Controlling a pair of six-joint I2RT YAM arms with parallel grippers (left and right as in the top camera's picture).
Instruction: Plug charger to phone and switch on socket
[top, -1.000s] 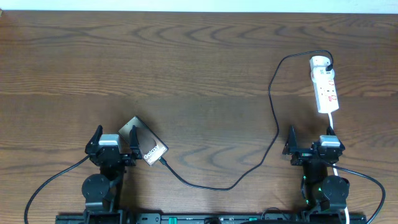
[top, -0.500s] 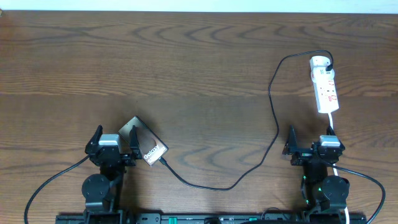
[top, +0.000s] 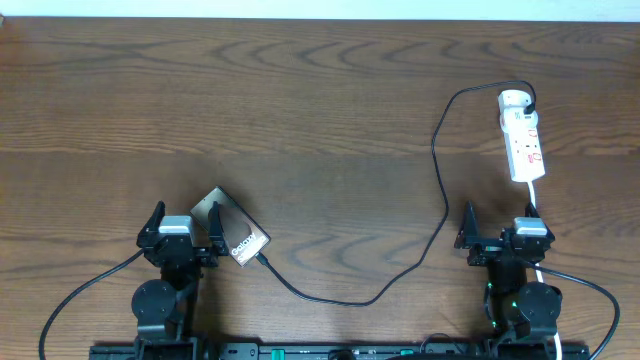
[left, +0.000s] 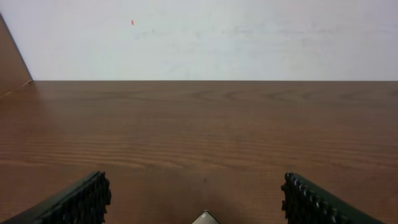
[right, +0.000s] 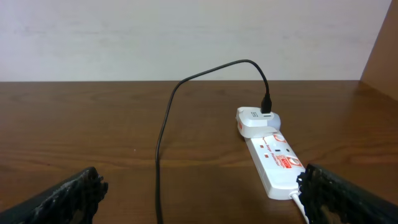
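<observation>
Both pairs of jaws are spread wide, and nothing is gripped. Between the fingertips of the left gripper (top: 184, 226), only a pale corner of the phone (top: 232, 234) is caught at the bottom edge of the left wrist view. From overhead the phone is found just to the right of that gripper, its long axis running from upper left to lower right. The charger (top: 441, 190) ends at the phone's lower right end; whether its plug is seated cannot be told. The socket (top: 523, 138) is placed in the upper right of the frame, straight above the right gripper (top: 497, 238), with its long axis pointed at it. The phone is judged nearer the left arm and the socket nearer the right.
</observation>
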